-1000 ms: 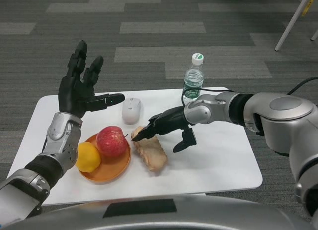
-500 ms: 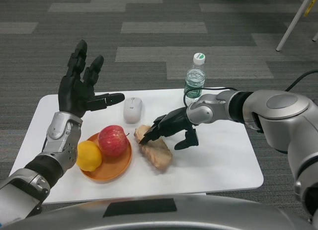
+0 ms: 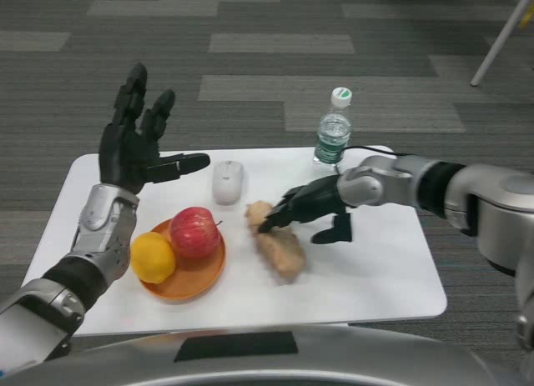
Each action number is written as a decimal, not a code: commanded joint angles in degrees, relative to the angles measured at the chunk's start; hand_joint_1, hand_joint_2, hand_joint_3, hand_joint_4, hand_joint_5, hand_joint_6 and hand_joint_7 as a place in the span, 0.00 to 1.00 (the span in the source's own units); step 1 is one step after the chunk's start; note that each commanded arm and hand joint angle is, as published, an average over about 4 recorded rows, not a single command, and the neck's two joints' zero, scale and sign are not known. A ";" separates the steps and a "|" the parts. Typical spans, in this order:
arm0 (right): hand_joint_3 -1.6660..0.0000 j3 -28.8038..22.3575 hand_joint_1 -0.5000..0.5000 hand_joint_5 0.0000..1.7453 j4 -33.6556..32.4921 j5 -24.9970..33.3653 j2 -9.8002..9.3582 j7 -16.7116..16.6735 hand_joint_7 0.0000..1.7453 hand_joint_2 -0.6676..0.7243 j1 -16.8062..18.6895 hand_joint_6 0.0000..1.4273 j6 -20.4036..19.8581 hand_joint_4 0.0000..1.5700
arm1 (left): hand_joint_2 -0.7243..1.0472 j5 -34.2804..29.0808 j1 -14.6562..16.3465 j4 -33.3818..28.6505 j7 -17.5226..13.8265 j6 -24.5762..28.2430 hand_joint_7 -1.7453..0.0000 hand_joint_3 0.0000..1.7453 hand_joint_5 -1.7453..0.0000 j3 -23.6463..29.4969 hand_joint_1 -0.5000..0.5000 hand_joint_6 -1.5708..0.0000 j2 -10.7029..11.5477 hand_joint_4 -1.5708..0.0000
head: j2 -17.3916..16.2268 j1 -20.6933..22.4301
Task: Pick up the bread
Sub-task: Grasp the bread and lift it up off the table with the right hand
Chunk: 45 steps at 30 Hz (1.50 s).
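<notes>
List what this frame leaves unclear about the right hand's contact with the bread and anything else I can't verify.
- Head view: the right hand reaches over the bread; its own fingers cover the contact, so whether it grips cannot be told.
- The far end of the bread sits partly under those fingertips.
- The water bottle label is too small to read.
- The cable behind the right forearm is cut off by the arm.
- The left hand is raised, fingers apart, holding nothing.

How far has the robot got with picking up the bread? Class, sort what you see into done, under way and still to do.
Done: the right hand has reached the bread and its fingertips sit over the far end. Under way: dragging the bread to the right with the fingertips; no firm hold shows. Left: the bread lies on the white table, not lifted. The left hand waits raised and open above the table's left side.
</notes>
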 commanded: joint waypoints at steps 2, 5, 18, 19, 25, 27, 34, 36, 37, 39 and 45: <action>0.10 -16.18 0.06 0.17 -4.77 -9.15 -5.22 4.81 0.16 0.18 10.38 0.19 4.99 0.00 | 0.65 -0.02 0.09 -0.14 -0.05 -0.11 1.00 0.03 0.79 0.10 1.00 1.00 0.66 1.00 | 0.10 -0.23; 0.10 -19.39 0.07 0.14 -7.56 -10.38 -6.82 5.69 0.16 0.18 12.95 0.20 6.11 0.00 | 0.65 -0.05 0.03 -0.08 -0.05 -0.11 1.00 0.03 0.79 0.08 1.00 1.00 0.70 1.00 | 0.14 -0.31; 0.10 -30.06 0.08 0.11 -16.32 -11.04 -10.73 6.68 0.16 0.18 22.70 0.22 9.16 0.00 | 0.65 -0.02 0.01 -0.08 -0.05 -0.15 1.00 0.03 0.78 0.06 1.00 1.00 0.70 1.00 | 0.27 -1.05; 0.10 -30.50 0.08 0.11 -16.83 -11.04 -10.71 6.66 0.16 0.18 23.23 0.23 9.25 0.00 | 0.65 0.00 0.01 -0.05 -0.05 -0.17 1.00 0.03 0.79 0.06 1.00 1.00 0.70 1.00 | 0.28 -1.14; 0.10 -30.66 0.05 0.11 -18.17 -10.68 -10.45 5.51 0.18 0.18 23.91 0.24 9.34 0.00 | 0.66 0.04 0.03 -0.08 -0.05 -0.17 1.00 0.04 0.78 0.08 1.00 1.00 0.70 1.00 | 0.30 -1.34; 0.10 -30.70 0.07 0.11 -18.48 -10.38 -10.40 5.14 0.20 0.18 23.93 0.24 9.34 0.00 | 0.65 0.04 0.07 -0.12 -0.05 -0.17 1.00 0.05 0.76 0.10 1.00 1.00 0.70 1.00 | 0.30 -1.27; 0.14 -33.01 0.05 0.08 -21.27 -9.01 -10.27 3.23 0.20 0.18 25.12 0.25 9.43 0.00 | 0.65 0.04 0.31 -0.32 -0.05 -0.17 1.00 0.01 0.79 0.50 1.00 1.00 0.70 1.00 | 0.60 -0.98; 0.14 -34.50 0.05 0.06 -22.41 -8.93 -10.14 2.79 0.20 0.18 26.13 0.26 9.65 0.00 | 0.65 0.04 0.49 -0.32 -0.05 -0.22 1.00 0.01 0.81 0.67 1.00 1.00 0.70 1.00 | 0.71 -1.00; 0.14 -35.51 0.05 0.06 -23.05 -8.93 -10.01 2.57 0.20 0.18 26.83 0.26 9.80 0.00 | 0.65 0.04 0.60 -0.34 -0.05 -0.24 1.00 0.03 0.81 0.76 1.00 1.00 0.70 1.00 | 0.76 -1.04; 0.14 -37.60 0.05 0.06 -24.21 -8.71 -9.72 2.00 0.20 0.18 28.37 0.27 10.07 0.00 | 0.65 0.04 0.80 -0.40 -0.05 -0.28 1.00 0.04 0.79 0.92 1.00 1.00 0.70 1.00 | 1.03 -1.14; 0.14 -42.76 0.07 0.06 -26.48 -7.39 -8.84 0.88 0.19 0.18 32.85 0.26 10.61 0.00 | 0.66 0.04 1.15 -0.76 -0.05 -0.35 1.00 0.05 0.78 1.27 1.00 1.00 0.70 1.00 | 1.54 -1.70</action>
